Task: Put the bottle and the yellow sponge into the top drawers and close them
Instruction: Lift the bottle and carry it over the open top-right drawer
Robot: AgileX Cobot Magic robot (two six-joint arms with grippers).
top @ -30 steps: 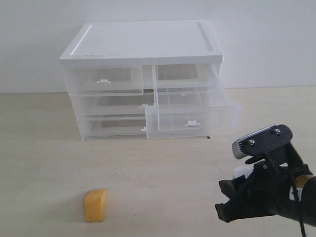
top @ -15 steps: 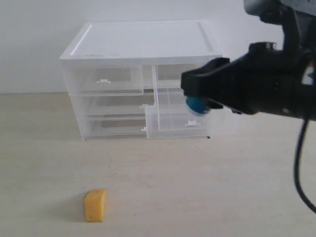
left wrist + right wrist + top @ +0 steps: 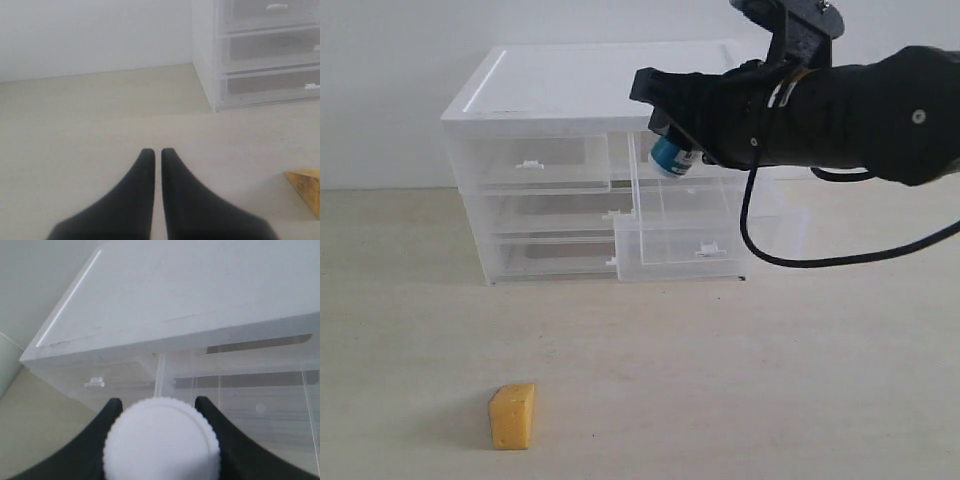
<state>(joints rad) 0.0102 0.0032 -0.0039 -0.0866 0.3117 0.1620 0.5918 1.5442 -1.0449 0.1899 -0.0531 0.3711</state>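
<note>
The fingers of the right gripper [image 3: 157, 402] clasp the white cap of the bottle [image 3: 672, 157], which hangs tilted in the air above the pulled-out right top drawer [image 3: 680, 245], in front of the cabinet [image 3: 610, 85]. The step appears to be placing the bottle; next it needs lowering between the clear walls, then releasing. The left gripper [image 3: 156, 152] is pressed shut and empty, near the yellow sponge [image 3: 512, 416] on the table [image 3: 770, 380].
</note>
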